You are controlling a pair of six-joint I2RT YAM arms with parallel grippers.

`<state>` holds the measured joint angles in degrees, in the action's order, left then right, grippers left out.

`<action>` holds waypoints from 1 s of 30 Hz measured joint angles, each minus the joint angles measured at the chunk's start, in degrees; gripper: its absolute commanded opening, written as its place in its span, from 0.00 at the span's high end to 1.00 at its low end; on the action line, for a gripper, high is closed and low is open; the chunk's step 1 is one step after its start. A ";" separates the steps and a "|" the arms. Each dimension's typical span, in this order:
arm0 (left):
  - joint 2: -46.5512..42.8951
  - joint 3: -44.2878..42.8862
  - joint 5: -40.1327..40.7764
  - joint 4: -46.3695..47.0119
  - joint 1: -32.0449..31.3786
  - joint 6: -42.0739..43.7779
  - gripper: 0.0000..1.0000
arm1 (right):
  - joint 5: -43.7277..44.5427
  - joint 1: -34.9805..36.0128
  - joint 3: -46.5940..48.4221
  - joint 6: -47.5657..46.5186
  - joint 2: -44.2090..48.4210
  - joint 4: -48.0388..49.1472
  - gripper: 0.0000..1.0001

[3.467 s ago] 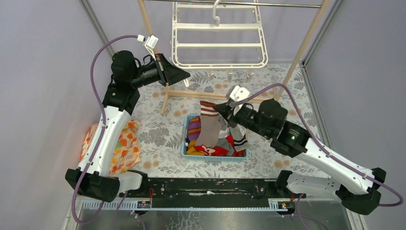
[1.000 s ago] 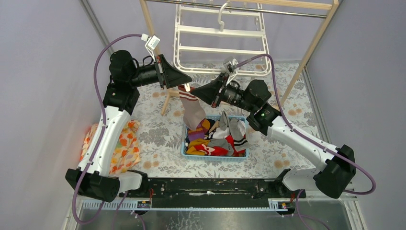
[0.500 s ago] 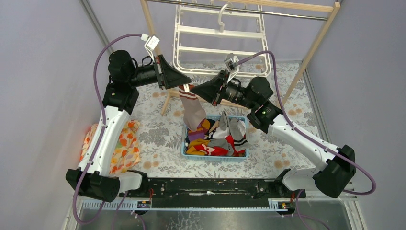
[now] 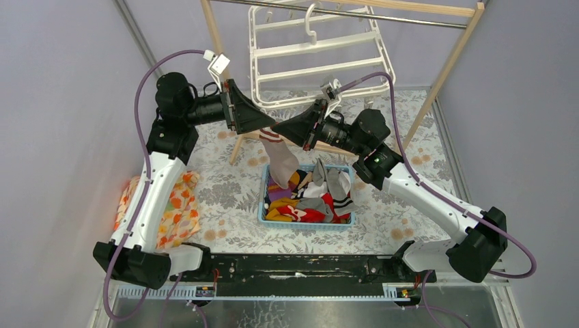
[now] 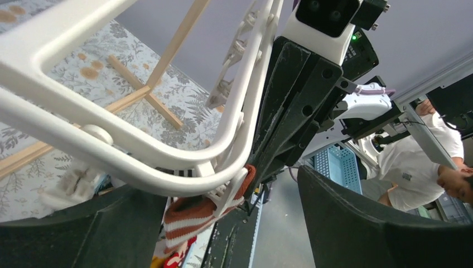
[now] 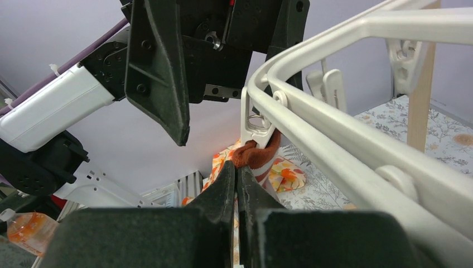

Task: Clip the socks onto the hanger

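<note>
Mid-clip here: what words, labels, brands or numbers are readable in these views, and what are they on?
No text can be read in any view.
Small tags on the base rail: too small to read.
Dark mark on the person's shirt: blurred, unreadable.
The sock: stripes only, no lettering visible.
The hanger: plain white, no marking visible.
</note>
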<state>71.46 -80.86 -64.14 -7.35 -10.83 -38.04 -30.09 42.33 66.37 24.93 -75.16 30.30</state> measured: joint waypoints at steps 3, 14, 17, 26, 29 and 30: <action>-0.44 -0.02 0.11 -1.18 0.33 1.33 0.01 | 0.17 0.00 0.00 -0.02 0.00 -0.02 1.00; -9.11 4.20 3.52 -10.40 3.06 11.28 0.01 | 0.59 -0.02 0.33 0.48 0.00 -0.44 1.00; -10.64 7.28 3.45 -10.71 3.02 12.22 0.04 | 0.39 -0.02 0.66 1.64 -0.02 -0.44 1.00; -8.11 11.41 2.62 -9.70 3.02 12.74 0.47 | -0.63 0.00 2.73 4.79 -1.14 0.87 0.97; -8.17 12.59 1.46 -6.23 3.02 10.80 0.73 | -0.57 0.00 2.73 5.40 -1.75 0.87 0.86; -8.24 13.07 1.03 -5.03 3.02 9.73 0.81 | -0.55 0.00 2.73 5.68 -1.92 0.87 0.80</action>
<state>63.22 -67.79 -63.11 -12.38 -7.81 -28.32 -30.63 42.33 69.10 30.61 -77.08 31.18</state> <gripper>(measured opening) 0.421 0.079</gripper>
